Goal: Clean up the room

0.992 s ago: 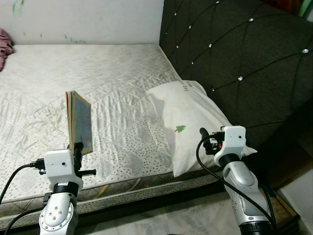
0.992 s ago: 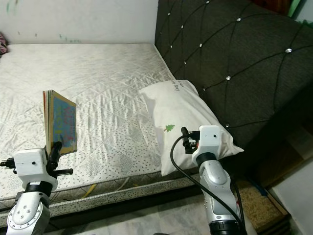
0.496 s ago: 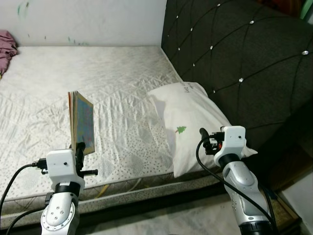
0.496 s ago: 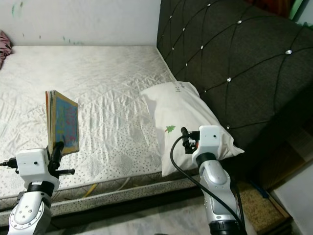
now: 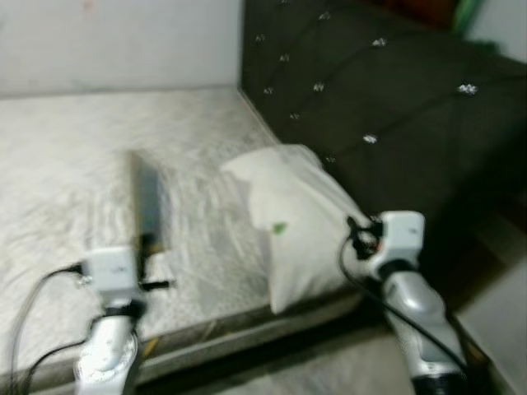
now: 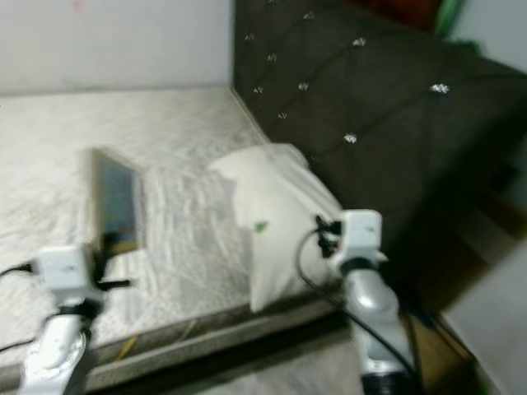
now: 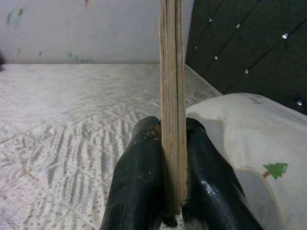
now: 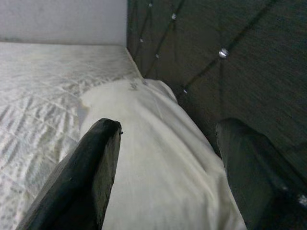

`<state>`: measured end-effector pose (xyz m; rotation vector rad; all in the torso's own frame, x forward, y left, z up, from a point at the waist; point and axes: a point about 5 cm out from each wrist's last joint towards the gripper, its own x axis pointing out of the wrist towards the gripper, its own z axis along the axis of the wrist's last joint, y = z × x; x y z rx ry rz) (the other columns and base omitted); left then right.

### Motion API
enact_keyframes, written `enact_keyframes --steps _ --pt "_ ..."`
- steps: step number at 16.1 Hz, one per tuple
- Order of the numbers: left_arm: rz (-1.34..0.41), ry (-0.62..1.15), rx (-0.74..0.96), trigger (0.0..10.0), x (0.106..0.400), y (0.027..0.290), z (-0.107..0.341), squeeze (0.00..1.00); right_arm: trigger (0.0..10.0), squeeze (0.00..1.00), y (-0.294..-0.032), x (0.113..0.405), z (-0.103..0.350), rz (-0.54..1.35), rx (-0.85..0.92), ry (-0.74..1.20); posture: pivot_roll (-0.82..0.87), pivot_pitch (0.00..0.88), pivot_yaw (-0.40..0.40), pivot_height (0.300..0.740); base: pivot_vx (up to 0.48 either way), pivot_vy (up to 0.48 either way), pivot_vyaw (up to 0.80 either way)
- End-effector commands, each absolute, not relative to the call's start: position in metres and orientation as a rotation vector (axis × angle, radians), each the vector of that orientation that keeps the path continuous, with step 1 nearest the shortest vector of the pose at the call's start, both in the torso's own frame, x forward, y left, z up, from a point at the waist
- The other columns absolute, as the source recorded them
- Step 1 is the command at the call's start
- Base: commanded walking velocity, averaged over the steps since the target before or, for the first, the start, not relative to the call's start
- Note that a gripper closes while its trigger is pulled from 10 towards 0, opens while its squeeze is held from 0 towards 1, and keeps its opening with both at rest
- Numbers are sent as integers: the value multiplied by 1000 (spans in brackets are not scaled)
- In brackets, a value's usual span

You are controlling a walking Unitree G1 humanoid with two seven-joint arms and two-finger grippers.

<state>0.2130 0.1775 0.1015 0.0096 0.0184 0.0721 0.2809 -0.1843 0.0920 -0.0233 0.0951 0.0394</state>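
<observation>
White quilted mattress takes up most of the scene, with a dark tufted headboard behind it. Head views are pretty blurry, so details are soft. Left gripper has its two fingers clamped tight on the bottom edge of a thin book, holding it upright above the near edge of the bed. Right gripper is spread wide with nothing in it, hovering right over the white pillow that leans by the headboard. Progress-wise I'd say it's early to middle: the book is picked up but not put anywhere yet, and the pillow looks crooked, hanging off the mattress edge.
</observation>
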Motion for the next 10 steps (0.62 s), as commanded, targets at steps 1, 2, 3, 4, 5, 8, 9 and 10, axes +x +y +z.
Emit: enact_keyframes --steps 1,2,3,4,5,8,9,10 --pt "117 -24 28 10000 212 188 111 0 10000 0 -175 285 98 69 -16 72 -11 0 -68 740 0 0 0" --pt "118 -23 28 10000 213 188 111 0 10000 0 -175 285 99 70 -17 72 -12 0 -69 740 0 0 0" --pt "133 -28 29 10000 214 188 111 0 10000 0 -175 286 99 70 -18 72 -13 0 -70 740 0 0 0" --pt "132 -25 32 10000 214 188 111 0 10000 0 -175 286 99 70 -19 72 -13 0 -70 740 0 0 0" --pt "133 -22 32 10000 215 188 110 0 10000 0 -175 286 99 71 -20 73 -12 0 -72 740 0 0 0" --pt "141 -20 31 10000 215 189 110 0 10000 0 -175 287 99 76 -29 73 -13 0 -74 740 0 0 0" --pt "150 -16 26 10000 215 189 109 0 10000 0 -175 287 99 79 -37 73 -12 0 -76 740 0 0 0" --pt "157 -13 16 10000 215 189 109 0 10000 0 -174 287 99 82 -43 72 -13 0 -77 740 0 0 0"
